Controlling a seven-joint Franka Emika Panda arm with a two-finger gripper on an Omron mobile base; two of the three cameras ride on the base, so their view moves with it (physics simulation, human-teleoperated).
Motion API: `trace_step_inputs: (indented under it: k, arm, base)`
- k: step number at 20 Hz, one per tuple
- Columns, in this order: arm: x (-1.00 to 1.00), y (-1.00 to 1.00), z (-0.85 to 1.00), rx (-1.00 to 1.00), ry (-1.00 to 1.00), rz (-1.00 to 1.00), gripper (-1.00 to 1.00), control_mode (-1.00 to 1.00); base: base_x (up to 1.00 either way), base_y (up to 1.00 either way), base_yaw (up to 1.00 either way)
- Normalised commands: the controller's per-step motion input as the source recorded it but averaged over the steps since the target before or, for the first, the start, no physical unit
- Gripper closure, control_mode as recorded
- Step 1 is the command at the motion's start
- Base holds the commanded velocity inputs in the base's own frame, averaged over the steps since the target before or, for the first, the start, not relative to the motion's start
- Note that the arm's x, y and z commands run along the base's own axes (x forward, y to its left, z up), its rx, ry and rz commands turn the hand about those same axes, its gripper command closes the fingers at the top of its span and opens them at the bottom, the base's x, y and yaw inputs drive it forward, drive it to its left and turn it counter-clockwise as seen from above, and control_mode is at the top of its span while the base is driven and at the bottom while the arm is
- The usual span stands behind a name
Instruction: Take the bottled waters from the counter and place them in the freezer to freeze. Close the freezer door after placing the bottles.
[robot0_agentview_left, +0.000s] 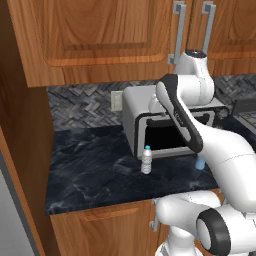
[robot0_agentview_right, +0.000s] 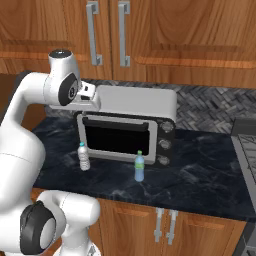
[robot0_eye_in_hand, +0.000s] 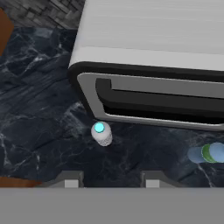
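Two bottled waters stand upright on the dark marbled counter (robot0_agentview_left: 90, 170) in front of a grey microwave. The whitish bottle (robot0_agentview_left: 146, 161) (robot0_agentview_right: 84, 157) is by the microwave's left front corner. The blue-tinted bottle (robot0_agentview_left: 200, 162) (robot0_agentview_right: 139, 167) stands further right, half hidden by my arm in the left base view. My gripper (robot0_eye_in_hand: 111, 181) hangs high above the counter and looks down, fingers apart with nothing between them. In the hand view the whitish bottle (robot0_eye_in_hand: 102, 133) shows just above the fingertips, and the blue-tinted bottle (robot0_eye_in_hand: 208, 154) lies off to the right. The freezer and the freezer door are out of view.
The microwave (robot0_agentview_left: 150, 115) (robot0_agentview_right: 135, 107) (robot0_eye_in_hand: 153, 39) sits at the back of the counter, under wooden wall cabinets (robot0_agentview_right: 150, 30). A tall wooden panel (robot0_agentview_left: 25, 130) bounds the counter's left end. A stove edge (robot0_agentview_right: 245, 145) lies to the right. Bare counter (robot0_eye_in_hand: 35, 109) lies left of the bottles.
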Motion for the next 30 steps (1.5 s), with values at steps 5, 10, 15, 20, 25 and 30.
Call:
trace_step_inputs:
  k: [5,10,15,20,25,30]
  arm:
    - [0.00,-0.22,0.00,0.00,0.00,0.00,-1.00,-1.00]
    - [0.01,-0.36,0.00,0.04,0.00,0.01,-1.00,-1.00]
    - [-0.32,-0.59,-0.02,0.15,-0.12,0.00,-1.00,-1.00]
    - [-0.52,-0.57,0.00,0.06,-0.19,0.00,-1.00,-1.00]
    - [-0.53,-0.53,0.00,0.02,-0.18,0.00,-1.00,-1.00]
    - [-0.32,-0.55,-0.13,0.04,-0.19,0.00,-1.00,-1.00]
  base:
    - [0.00,0.00,0.00]
    - [0.00,0.00,0.00]
    - [0.00,0.00,0.00]
    - [0.00,0.00,0.00]
    - [0.00,0.00,0.00]
    - [0.00,0.00,0.00]
